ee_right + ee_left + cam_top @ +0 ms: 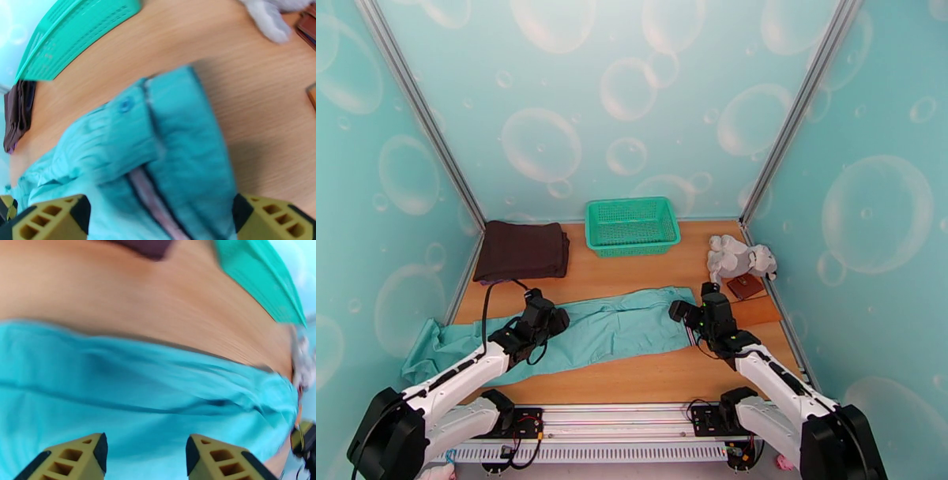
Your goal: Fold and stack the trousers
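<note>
The trousers [608, 331] lie flat across the surface [632, 383], with the legs toward 9 o'clock, bunched at that edge, and the waistband toward 3 o'clock. The right tool [160, 208] hovers over the waistband with its fingers spread wide and pinches nothing; the button and fly show between them. The left tool [146, 446] hangs above the legs with its fingers apart, the cloth below them and not gripped. I judge that one arm stands at each part so the long cloth can be lifted evenly for a fold. The dark garment [521, 251] at 10 o'clock probably marks the stack.
</note>
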You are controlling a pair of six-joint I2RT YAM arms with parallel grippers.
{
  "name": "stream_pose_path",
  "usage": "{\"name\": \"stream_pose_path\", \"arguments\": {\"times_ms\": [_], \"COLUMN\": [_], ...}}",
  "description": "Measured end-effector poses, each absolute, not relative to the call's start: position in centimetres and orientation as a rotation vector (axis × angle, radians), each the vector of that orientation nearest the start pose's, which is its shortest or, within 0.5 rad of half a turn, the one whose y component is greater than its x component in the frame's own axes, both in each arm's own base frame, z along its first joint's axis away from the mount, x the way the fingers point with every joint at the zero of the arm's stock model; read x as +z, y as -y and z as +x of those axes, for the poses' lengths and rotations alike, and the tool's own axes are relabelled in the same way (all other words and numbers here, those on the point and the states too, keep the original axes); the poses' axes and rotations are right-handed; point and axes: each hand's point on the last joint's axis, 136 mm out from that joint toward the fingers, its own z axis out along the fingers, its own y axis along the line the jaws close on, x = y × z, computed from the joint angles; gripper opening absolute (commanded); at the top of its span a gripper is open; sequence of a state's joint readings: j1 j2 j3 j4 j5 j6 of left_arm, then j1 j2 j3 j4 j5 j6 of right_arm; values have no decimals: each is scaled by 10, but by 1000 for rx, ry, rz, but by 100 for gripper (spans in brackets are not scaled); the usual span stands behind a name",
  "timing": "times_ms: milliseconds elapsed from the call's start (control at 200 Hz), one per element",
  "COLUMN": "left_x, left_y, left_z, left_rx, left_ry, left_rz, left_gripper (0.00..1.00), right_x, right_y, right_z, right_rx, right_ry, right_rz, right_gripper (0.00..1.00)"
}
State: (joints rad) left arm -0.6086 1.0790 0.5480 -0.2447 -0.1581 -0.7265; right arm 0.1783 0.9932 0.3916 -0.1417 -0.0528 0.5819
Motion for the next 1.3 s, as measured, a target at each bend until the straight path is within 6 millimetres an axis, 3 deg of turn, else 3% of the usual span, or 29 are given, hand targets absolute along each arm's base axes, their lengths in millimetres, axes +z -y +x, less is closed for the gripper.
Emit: {"name": "stream_pose_path", "arguments": {"times_ms": [125,215,280,540,815,900,1300], "left_x": [129,128,123,118,83,71,52], "left_y": [197,216,228,272,286,285,296], "left_z": [268,259,249,197,168,165,174], "left_rx": [-545,-557,-556,-538,-356,-288,-100], "left_ry": [-2314,-2309,-2317,-2255,-2279,-2291,-2289], "left_rz": [24,151,239,624,879,921,1016], "left_gripper": [54,53,52,50,48,48,43], "right_x": [96,112,116,87,67,66,65], "right_y": [-54,-47,-44,-55,-64,-65,-79], "right_z": [297,307,310,302,296,296,294], "right_rx": [396,370,367,428,469,473,561], "right_ry": [-2277,-2232,-2223,-2332,-2418,-2424,-2443], "right_rz": [433,433,428,402,365,354,282], "right_gripper": [94,81,78,74,72,64,6]}}
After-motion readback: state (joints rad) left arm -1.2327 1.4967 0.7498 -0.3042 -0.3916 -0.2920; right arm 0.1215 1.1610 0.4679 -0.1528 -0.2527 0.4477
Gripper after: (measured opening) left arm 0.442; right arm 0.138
